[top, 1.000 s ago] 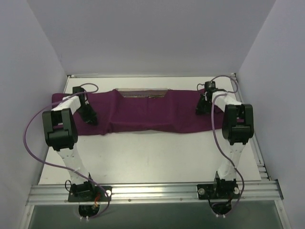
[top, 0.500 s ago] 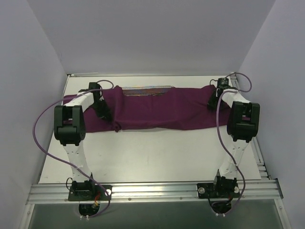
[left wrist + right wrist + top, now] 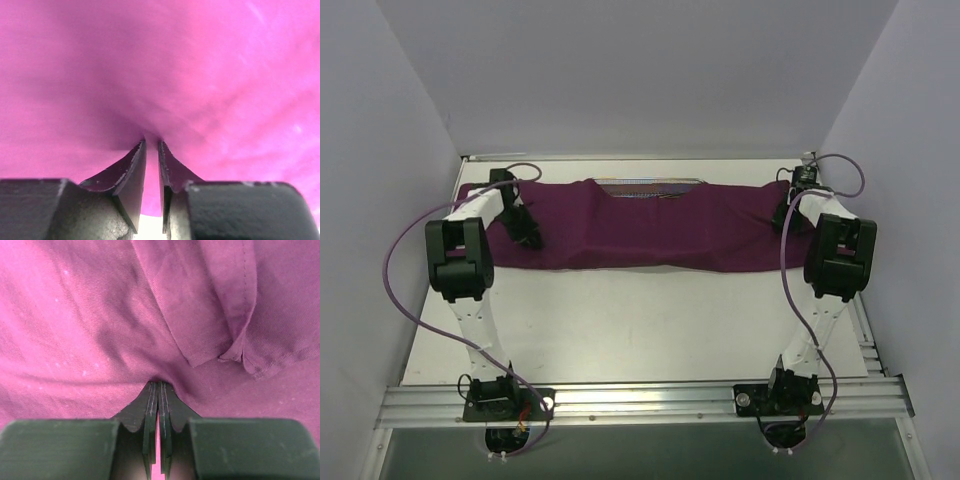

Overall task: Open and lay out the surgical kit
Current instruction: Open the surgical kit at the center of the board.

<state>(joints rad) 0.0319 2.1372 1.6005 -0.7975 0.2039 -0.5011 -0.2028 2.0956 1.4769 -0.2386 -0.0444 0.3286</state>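
The dark purple cloth wrap (image 3: 640,228) lies stretched wide across the far part of the table. The silver wire-mesh tray (image 3: 645,187) shows only as a strip at the cloth's far edge; the rest is covered. No instruments can be made out. My left gripper (image 3: 528,232) is slightly open over the cloth near its left end; in the left wrist view no cloth is pinched between the nearly closed fingers (image 3: 131,167). My right gripper (image 3: 782,212) is shut on the cloth's right end, and the cloth (image 3: 100,330) fills the right wrist view, with a folded hem (image 3: 235,305).
White walls close in the table on the left, back and right. The bare white table surface (image 3: 640,320) lies between the cloth and the aluminium rail (image 3: 640,400) carrying both arm bases. Purple cables loop beside each arm.
Both grippers have moved to the right and a little back, and the cloth has shifted right. The cloth's left end is now farther from the left wall, and the tray strip has shifted right.
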